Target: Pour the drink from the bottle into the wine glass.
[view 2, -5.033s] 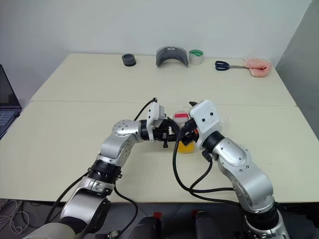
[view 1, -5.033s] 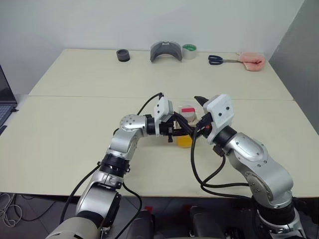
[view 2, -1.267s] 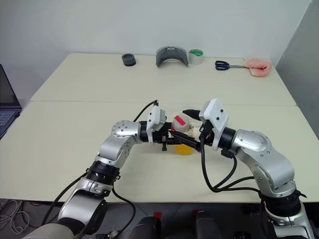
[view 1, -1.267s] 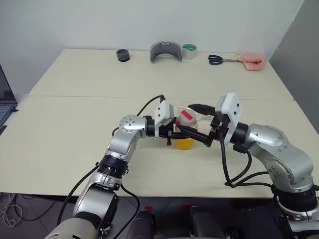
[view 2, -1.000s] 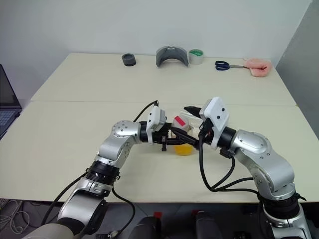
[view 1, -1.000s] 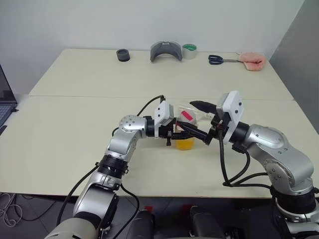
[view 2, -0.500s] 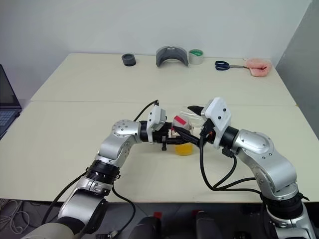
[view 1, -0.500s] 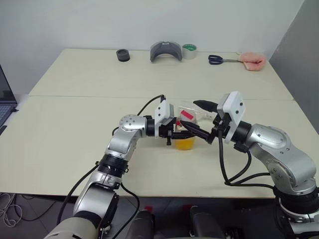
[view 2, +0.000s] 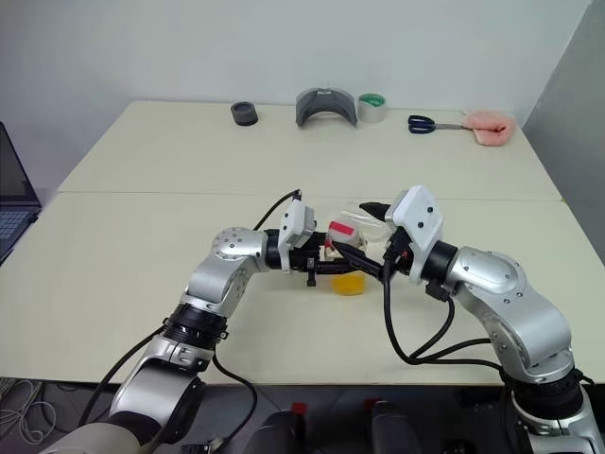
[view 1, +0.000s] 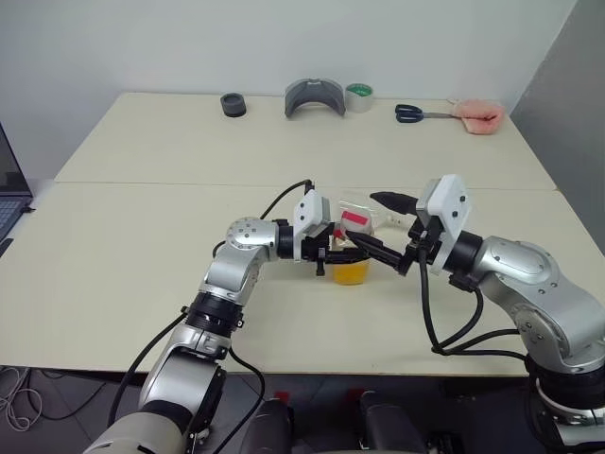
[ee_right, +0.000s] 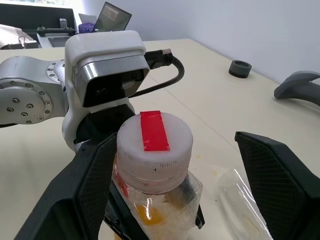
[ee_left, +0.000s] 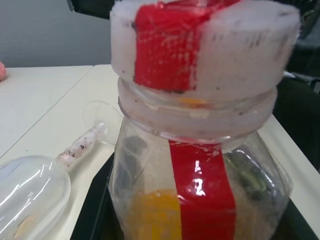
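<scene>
1. The left gripper point(view 1: 333, 253) is clenched on the bottle point(ee_right: 156, 185), holding it upright at the middle of the near table point(view 1: 132, 255); its black fingers point(ee_right: 195, 210) press the clear body from both sides.
2. The right gripper point(ee_right: 185, 185) is spread wide, its fingers point(ee_right: 87, 185) standing on either side of the bottle's white cap point(ee_right: 154, 145) without closing on it.
3. The cap, with a red strip across its top and side, is still on the bottle; a red stripe point(ee_left: 202, 200) runs down the clear wall.
4. The drink point(view 1: 351, 272) sits low in the bottle, a bright orange-yellow layer at the bottom.
5. The wine glass point(ee_left: 30, 192) lies on its side on the table just beside the bottle, bowl near the left gripper, stem and round foot pointing away.
6. Along the far edge of the table lie a black ring point(view 1: 233, 104), a grey curved piece point(view 1: 316, 96), a roll of tape point(view 1: 358, 96), scissors point(view 1: 416, 113) and a pink cloth point(view 1: 477, 116).
</scene>
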You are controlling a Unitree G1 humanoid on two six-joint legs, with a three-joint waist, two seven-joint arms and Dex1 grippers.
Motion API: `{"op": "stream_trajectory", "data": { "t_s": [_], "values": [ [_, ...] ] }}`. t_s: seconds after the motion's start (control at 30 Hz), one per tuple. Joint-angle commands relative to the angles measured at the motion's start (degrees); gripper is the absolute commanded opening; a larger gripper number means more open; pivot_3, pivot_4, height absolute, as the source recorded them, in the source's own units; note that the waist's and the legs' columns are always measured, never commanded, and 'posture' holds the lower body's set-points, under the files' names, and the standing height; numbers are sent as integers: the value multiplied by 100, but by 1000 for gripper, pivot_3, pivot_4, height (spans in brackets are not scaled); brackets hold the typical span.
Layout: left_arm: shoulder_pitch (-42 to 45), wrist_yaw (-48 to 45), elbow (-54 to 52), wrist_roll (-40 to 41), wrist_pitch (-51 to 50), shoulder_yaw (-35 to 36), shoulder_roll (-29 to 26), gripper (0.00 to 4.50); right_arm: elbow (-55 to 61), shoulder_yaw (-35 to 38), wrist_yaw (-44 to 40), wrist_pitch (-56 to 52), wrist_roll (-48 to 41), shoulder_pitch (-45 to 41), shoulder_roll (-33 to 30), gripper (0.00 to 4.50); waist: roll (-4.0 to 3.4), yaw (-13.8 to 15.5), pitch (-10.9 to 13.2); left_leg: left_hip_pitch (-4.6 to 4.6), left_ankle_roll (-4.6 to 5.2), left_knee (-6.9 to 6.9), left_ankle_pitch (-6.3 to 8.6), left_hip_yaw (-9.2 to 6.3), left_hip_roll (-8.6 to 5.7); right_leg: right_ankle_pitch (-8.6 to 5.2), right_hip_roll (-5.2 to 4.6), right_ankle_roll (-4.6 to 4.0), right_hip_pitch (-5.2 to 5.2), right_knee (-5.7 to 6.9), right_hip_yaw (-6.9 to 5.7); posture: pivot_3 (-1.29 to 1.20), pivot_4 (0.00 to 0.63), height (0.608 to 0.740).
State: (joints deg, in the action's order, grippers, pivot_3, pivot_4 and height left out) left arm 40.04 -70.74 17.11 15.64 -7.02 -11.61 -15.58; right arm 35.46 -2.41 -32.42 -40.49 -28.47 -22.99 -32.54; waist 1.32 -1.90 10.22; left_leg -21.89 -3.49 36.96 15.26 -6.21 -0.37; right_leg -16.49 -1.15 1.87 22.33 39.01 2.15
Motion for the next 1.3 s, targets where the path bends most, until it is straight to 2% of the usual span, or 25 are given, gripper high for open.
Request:
{"op": "stream_trajectory", "data": {
  "t_s": [0.03, 1.3],
  "values": [
    [60, -69, -245, 113, 66, 34, -13, 1692, 118, 321, 92, 0, -33, 14, -80, 3958, 0, 0, 0, 0, 0, 0, 0, 0, 0, 0, 0, 0, 0, 0, 0, 0, 150, 740],
    [28, -53, -268, 112, 41, 25, -5, 1692, 171, 423, 51, 21, -273, 100, -208, 3958, 0, 0, 0, 0, 0, 0, 0, 0, 0, 0, 0, 0, 0, 0, 0, 0, 150, 740]
  ]
}}
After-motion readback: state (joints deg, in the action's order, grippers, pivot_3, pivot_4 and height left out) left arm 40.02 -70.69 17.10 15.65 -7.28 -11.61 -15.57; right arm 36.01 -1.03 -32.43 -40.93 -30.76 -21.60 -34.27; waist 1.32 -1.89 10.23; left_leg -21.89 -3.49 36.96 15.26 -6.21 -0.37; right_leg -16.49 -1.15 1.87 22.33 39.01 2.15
